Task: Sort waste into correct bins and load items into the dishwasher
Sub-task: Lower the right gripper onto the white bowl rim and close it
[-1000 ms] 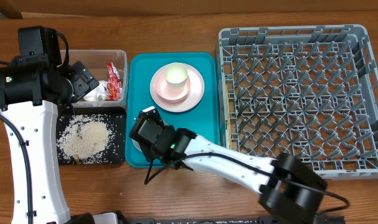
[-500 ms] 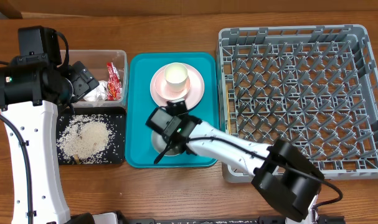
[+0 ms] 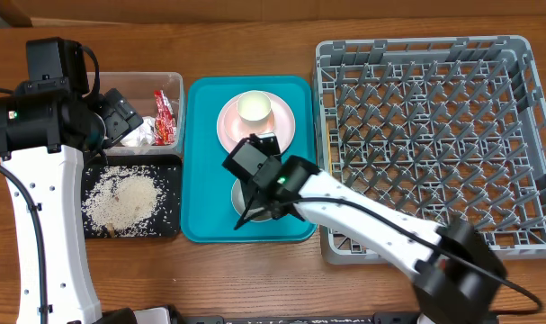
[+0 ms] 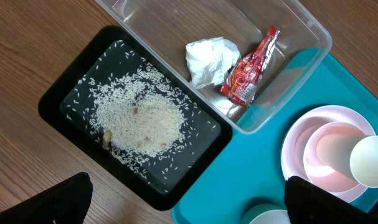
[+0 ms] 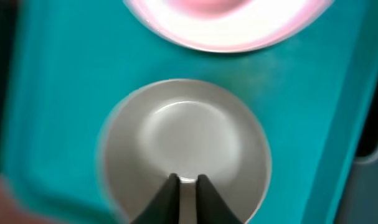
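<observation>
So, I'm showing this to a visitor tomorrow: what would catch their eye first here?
Probably the big grey dish rack on the right, standing empty, beside the teal tray where the right gripper seems to pinch a pale bowl. Next, the white rice heaped in the black tray at the left, with a red wrapper and tissue in the clear tub behind it.

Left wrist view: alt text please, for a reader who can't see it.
A black tray of scattered white rice sits beside a clear tub holding a crumpled tissue and a red wrapper. At right, a teal tray carries a stacked pink plate and cup. The left hand is open, its dark fingers framing the bottom corners.
</observation>
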Available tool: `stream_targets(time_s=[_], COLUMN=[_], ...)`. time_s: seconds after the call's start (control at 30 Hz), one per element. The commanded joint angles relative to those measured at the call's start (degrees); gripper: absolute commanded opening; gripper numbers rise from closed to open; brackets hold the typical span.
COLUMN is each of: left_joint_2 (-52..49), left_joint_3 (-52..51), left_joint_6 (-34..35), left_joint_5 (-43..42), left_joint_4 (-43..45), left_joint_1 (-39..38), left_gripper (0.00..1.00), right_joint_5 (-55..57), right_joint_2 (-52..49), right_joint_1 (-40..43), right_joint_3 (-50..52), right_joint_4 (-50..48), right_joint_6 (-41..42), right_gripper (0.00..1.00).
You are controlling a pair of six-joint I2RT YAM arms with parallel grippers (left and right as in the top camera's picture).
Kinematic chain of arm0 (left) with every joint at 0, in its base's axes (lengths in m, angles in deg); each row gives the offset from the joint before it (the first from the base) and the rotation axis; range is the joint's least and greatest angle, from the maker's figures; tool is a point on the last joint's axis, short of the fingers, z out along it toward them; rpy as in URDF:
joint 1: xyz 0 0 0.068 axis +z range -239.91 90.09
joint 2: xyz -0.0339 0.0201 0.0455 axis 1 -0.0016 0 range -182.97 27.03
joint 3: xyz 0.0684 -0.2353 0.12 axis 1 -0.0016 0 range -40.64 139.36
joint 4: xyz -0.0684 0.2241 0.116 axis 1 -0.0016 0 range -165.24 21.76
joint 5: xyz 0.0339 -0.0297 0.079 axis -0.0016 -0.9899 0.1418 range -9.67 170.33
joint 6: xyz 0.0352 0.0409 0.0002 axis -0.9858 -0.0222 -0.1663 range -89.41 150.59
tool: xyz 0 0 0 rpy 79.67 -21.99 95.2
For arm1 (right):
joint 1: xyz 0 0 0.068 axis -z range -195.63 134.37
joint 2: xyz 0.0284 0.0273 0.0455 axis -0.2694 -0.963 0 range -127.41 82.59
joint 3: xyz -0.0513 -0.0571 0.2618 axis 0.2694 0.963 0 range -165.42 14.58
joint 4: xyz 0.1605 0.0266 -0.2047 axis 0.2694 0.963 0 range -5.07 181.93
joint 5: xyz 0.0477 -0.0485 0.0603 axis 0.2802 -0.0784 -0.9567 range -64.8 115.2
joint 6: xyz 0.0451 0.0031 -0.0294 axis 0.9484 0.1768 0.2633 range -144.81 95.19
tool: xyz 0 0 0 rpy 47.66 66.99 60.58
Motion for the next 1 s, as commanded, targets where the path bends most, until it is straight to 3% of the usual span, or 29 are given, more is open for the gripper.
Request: stream_targets(time_s=[0.0,0.33,0.77,0.97], left_joint_2=[-0.1,-0.1,-0.1,-0.1], left_joint_3=[0.1,0.1,0.1,0.1], left_joint_6=[-0.7,-0.7,-0.7,-0.7], left_joint_5=[0.2,0.2,0.2,0.2], left_joint_4=[0.0,0.0,0.0,0.0], left_joint_1=[-0.1,-0.1,-0.1,-0.1], left_gripper=[1.00,1.00,1.00,1.00], right_joint_5=[-10.2,-7.8,-5.7,-5.7], right_joint_2=[1.1,-2.2,-8.0,-8.4], right_joint_1=[-0.4,-4.6,-5.1,-5.1], right_joint_3=[-0.5,-0.4,-0.4,-0.4], right_joint_4=[-0.5,-1.8,-3.9,-4.4], right_joint_6=[-5.7,-9.9,-10.0,-10.0], right_gripper=[0.18,0.41,0.39,0.30])
